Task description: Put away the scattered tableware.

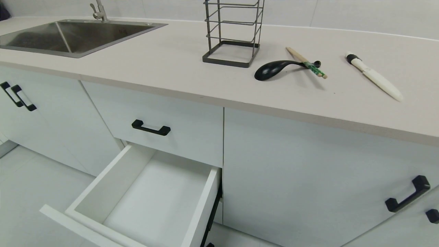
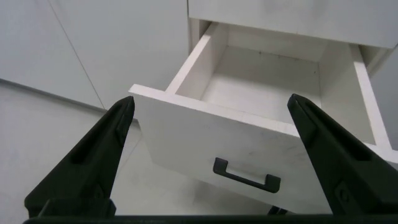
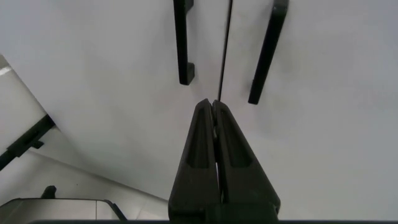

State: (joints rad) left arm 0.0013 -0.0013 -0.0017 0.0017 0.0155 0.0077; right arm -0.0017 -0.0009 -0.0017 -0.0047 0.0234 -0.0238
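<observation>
Left wrist view: left hand [image 2: 211, 102] is hanging w/ fingers spread wide, nothing btwn them, facing the front of the pulled-out drawer [image 2: 205, 134] & its black handle [image 2: 245, 177]; drawer inside is looking bare. Right hand [image 3: 213, 104] is sitting pressed together, gripping nothing, close before two black door handles [image 3: 183, 43] on a cabinet front. Up on the desk [image 1: 171, 68], far right, the tableware is lying loose: black spoon [image 1: 271, 70] w/ chopsticks [image 1: 306, 62] resting across its stem, white utensil w/ black end [image 1: 372, 76] lying apart, further right. Wire rack [image 1: 233, 34] is standing left of them, sink [image 1: 68, 34] far left. Judging: nothing stowed yet, so pickup is coming first. Best approach imo: lifting the chopsticks first since they're crossing the spoon, pinching both sticks mid-length so neither is rolling off; right hand needs opening beforehand. Rack or drawer as target, can't tell.
</observation>
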